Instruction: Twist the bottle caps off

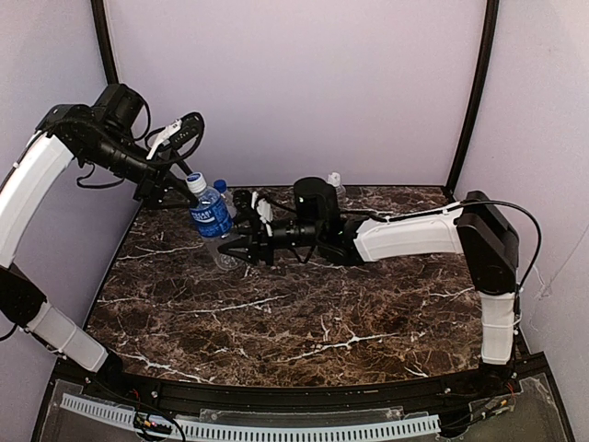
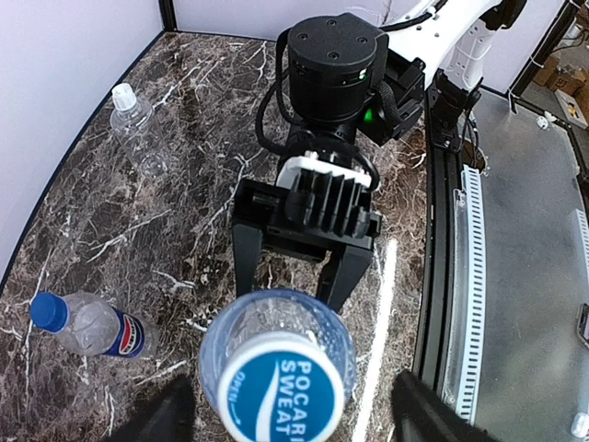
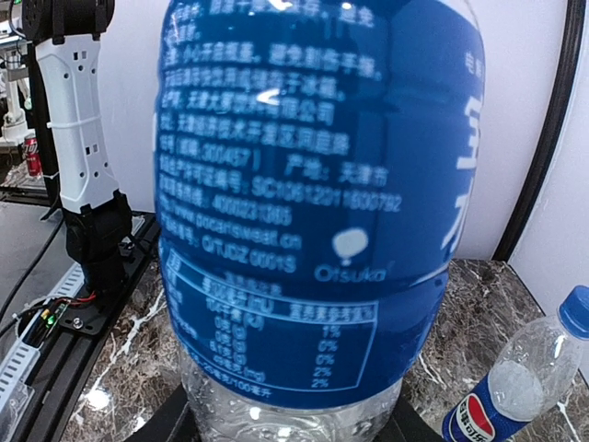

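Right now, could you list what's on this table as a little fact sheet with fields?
Surface: dark marbled table
Bottles: three, all capped
Between the arms: blue-label bottle with white-and-blue cap
Left fingers: open, either side of that cap, not touching it
Right fingers: flanking that bottle's body; grip unclear
Others: Pepsi bottle with dark blue cap; unlabelled bottle with white cap

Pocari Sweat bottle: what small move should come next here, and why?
Probably close the left hand on the cap: its fingers stand open either side of the cap, not touching it, while the right hand flanks the bottle, seemingly ready to brace it.
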`<state>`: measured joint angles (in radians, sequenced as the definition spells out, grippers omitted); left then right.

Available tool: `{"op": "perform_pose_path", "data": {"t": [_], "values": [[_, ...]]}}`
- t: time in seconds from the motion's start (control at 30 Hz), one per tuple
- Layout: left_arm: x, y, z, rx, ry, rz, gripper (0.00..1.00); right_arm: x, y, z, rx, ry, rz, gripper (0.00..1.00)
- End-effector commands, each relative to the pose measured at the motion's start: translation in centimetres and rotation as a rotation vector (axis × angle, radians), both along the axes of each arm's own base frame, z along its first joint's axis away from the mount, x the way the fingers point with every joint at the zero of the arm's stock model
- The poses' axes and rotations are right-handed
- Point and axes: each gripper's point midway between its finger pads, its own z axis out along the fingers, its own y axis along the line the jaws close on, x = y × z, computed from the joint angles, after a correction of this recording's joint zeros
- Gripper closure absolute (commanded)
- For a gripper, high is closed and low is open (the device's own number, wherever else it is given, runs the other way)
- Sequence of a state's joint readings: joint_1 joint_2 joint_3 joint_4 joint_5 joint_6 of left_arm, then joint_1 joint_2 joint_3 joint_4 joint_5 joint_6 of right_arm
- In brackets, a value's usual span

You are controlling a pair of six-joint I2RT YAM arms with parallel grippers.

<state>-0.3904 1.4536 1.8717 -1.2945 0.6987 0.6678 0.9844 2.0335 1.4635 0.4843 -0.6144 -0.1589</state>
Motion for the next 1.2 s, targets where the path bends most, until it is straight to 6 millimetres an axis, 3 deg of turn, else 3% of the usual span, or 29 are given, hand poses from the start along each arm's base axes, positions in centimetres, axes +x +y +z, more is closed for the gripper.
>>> {"op": "perform_pose_path", "data": {"t": [0.0,0.03,0.1,0.13,0.17,0.2,0.23,0.27,0.3,0.43,0.53,0.8,0.9,1.13,1.17], "values": [[-0.5,-0.2,0.6,-0.061,0.005,0.04,0.1,0.6,-1.2,3.1,0.124,0.009,-0.007,0.53],[-0.4,-0.1,0.7,-0.088,-0.035,0.066,0.04,0.6,-1.4,3.6,0.142,0.014,-0.009,0.53],[-0.7,0.1,1.2,-0.161,-0.153,0.084,0.02,0.4,-1.8,4.8,0.177,0.013,-0.011,0.54],[0.2,-0.3,3.0,-0.23,-0.281,0.086,0.01,0.3,-2.0,5.3,0.194,0.014,-0.01,0.54],[-1.0,0.2,1.7,-0.265,-0.28,0.109,0.01,0.0,-2.3,5.7,0.212,0.008,-0.005,0.54],[-0.6,-0.1,3.5,-0.35,-0.396,0.108,0.01,-0.3,-2.6,6.2,0.233,0.013,0.001,0.54],[-1.4,0.1,1.6,-0.39,-0.338,0.133,0.01,-0.6,-2.9,6.9,0.267,0.009,0.013,0.54],[-1.9,-0.3,2.5,-0.474,-0.342,0.112,0.02,-1.0,-3.2,7.1,0.287,0.011,0.027,0.54],[-2.3,-0.6,0.8,-0.491,-0.291,0.104,0.03,-1.4,-3.4,7.3,0.301,0.017,0.04,0.54],[-2.5,-2.5,-0.8,-0.558,-0.187,0.06,0.07,-1.9,-3.7,7.2,0.316,0.053,0.065,0.55],[-2.1,-3.5,-0.2,-0.599,-0.237,0.043,0.08,-1.8,-3.6,6.7,0.306,0.071,0.051,0.56],[-1.8,-5.8,-1.2,-0.635,-0.181,0.031,0.13,-2.2,-3.0,6.5,0.28,0.048,0.045,0.56],[-1.6,-6.3,-1.2,-0.645,-0.189,0.037,0.19,-2.6,-2.8,6.4,0.268,0.035,0.05,0.56],[-1.5,-7.2,-1.5,-0.65,-0.181,0.032,0.22,-3.0,-2.6,6.2,0.251,0.028,0.055,0.56],[-1.6,-7.2,-1.5,-0.651,-0.182,0.03,0.26,-3.0,-2.6,6.2,0.251,0.029,0.056,0.56]]}}
